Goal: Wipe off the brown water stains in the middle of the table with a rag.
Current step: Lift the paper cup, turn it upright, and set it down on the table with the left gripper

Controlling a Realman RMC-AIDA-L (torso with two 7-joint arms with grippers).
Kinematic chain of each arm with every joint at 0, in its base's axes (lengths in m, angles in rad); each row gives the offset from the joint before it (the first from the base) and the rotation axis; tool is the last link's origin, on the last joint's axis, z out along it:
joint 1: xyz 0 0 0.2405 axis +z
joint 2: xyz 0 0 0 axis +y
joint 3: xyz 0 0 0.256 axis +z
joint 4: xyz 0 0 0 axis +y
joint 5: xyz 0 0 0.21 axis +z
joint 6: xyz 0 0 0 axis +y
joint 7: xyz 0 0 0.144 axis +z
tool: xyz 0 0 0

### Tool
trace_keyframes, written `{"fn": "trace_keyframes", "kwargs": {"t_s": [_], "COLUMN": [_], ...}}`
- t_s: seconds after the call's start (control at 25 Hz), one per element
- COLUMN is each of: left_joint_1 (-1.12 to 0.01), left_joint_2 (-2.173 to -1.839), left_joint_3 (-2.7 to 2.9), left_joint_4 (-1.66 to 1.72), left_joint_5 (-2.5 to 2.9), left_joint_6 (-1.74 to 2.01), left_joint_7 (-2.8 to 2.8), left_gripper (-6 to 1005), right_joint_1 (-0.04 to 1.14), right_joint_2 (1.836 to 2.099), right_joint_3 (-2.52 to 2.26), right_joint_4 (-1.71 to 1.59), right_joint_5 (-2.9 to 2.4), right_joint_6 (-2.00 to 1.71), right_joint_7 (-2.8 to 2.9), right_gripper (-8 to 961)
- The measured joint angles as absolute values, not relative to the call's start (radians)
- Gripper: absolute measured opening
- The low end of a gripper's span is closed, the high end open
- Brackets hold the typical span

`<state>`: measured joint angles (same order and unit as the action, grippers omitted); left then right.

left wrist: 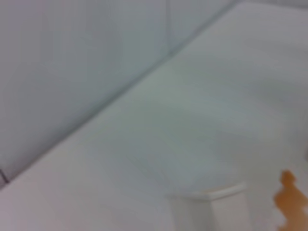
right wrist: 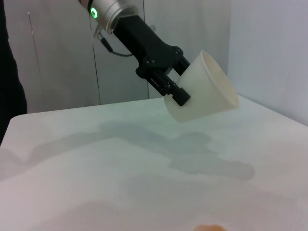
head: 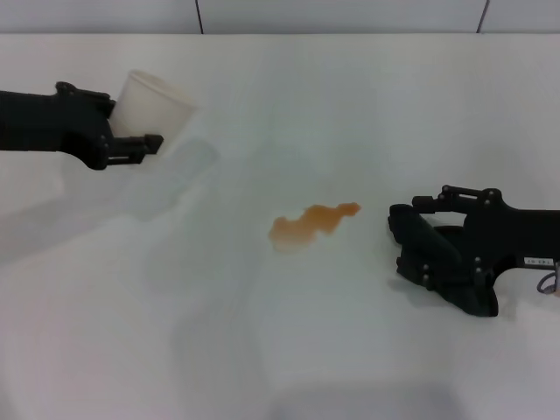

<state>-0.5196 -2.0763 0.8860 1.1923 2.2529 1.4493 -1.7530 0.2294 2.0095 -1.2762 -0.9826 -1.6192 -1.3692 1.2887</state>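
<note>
Your left gripper [head: 144, 144] hangs above the far left part of the bench [head: 289, 367], its jaws clamped on the wall of a whitish plastic cup [head: 153, 101] that is tipped on a slant with its mouth off level. The right wrist view confirms that hold: the cup [right wrist: 202, 89] is in the air, clear of the bench surface.

The brown water stains [head: 311, 223] lie near the middle of the bench, a wavy orange-brown streak whose long axis runs roughly left to right, rising a little toward the far side at its right end; the paler, wider blotch is at its left end.

Your right gripper [head: 411, 232] sits low at the bench on the right, just beside the thin right end of the streak and not touching it. Dark material bulks around its jaws, but you cannot tell from the head view whether that is the rag or only gripper hardware, nor how wide the jaws stand. The rag shows clearly in no view.

The right arm is by far the nearer one; the left is well apart and busy with the cup. If the rag is in that right gripper, the wipe likely runs leftward along the streak's length, from the thin end toward the blotchy end.
</note>
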Motion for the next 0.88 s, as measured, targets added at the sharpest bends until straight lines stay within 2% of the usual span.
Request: {"fn": "trace_keyframes", "kwargs": {"t_s": [0.24,0.88], "left_joint_1": [-0.474,-0.46], "left_joint_2": [-2.075,-2.072], "left_joint_3": [0.87,0.798], "left_joint_4": [1.123,0.77], "left_joint_5": [2.144,1.867], "left_joint_6": [1.357,1.255], "left_joint_7": [-1.628,-1.17], "left_gripper": [518,531], "right_joint_1": [0.229,0.234], "right_joint_2": [2.009,2.01], "right_joint_3": [-1.282,-1.284], "right_joint_4": [-0.947,-0.882], "right_joint_5": [-1.584,-1.538], "right_joint_6": [-1.359,-1.343], "right_joint_7": [1.262,1.186], "right_gripper": [856,856]}}
